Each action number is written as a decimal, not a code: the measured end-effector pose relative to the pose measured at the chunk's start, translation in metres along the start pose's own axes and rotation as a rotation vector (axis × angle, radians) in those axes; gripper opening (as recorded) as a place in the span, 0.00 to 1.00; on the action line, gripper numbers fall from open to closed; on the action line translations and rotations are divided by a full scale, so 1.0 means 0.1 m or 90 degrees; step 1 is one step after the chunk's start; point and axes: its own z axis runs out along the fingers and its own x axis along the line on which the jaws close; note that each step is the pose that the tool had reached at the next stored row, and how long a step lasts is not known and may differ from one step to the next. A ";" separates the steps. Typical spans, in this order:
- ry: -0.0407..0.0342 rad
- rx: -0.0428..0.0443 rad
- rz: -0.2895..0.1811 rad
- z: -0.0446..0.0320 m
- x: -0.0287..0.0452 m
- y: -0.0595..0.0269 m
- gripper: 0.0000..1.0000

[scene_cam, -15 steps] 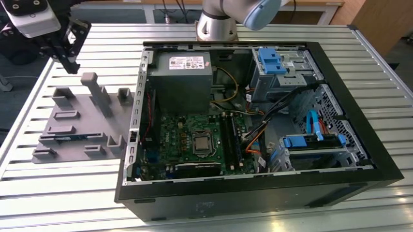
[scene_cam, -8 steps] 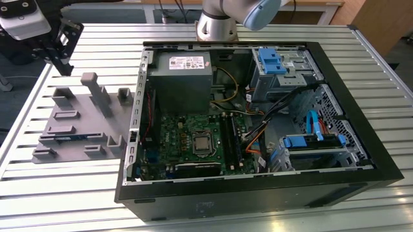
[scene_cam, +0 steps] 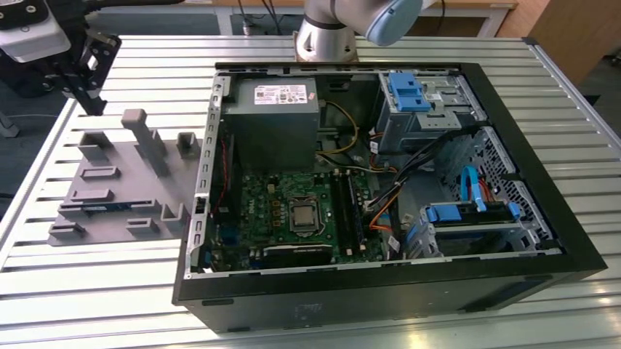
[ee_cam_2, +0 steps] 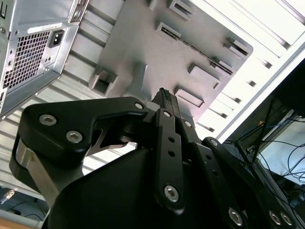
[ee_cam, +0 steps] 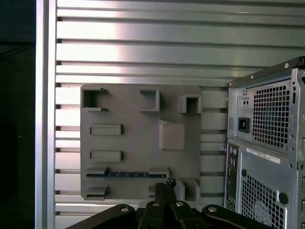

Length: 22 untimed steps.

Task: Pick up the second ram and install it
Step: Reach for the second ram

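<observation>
Ram (ee_cam: pixel 127 174) stood on edge in a slot of the grey fixture (ee_cam: pixel 138 143), a thin dark-blue strip between two low blocks, not yet lifted. Its long axis ran along the slats of the table (ee_cam: pixel 143 52). In the exterior view the ram (scene_cam: pixel 97 206) sat toward the fixture's near edge, on the exterior view's left of the open case (scene_cam: pixel 572 240) and well apart from the green board (scene_cam: pixel 281 196) inside it.

My pincer (ee_cam: pixel 167 183) hung above the fixture with nothing in it, its fingers (ee_cam_2: pixel 167 124) closed together. In the exterior view the pincer (scene_cam: pixel 92 102) was high over the fixture. The ram therefore lay below me, only a short way off to the side. In the first wrist view my fingertips lined up near one end of the strip, not its middle. In the second wrist view I could not say for sure which slot held it.
</observation>
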 end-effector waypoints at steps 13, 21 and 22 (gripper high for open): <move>-0.0001 0.0000 0.000 0.005 0.032 -0.058 0.11; -0.0001 -0.0003 0.000 0.008 0.155 -0.092 0.11; -0.0001 -0.0003 0.000 0.009 0.172 -0.102 0.11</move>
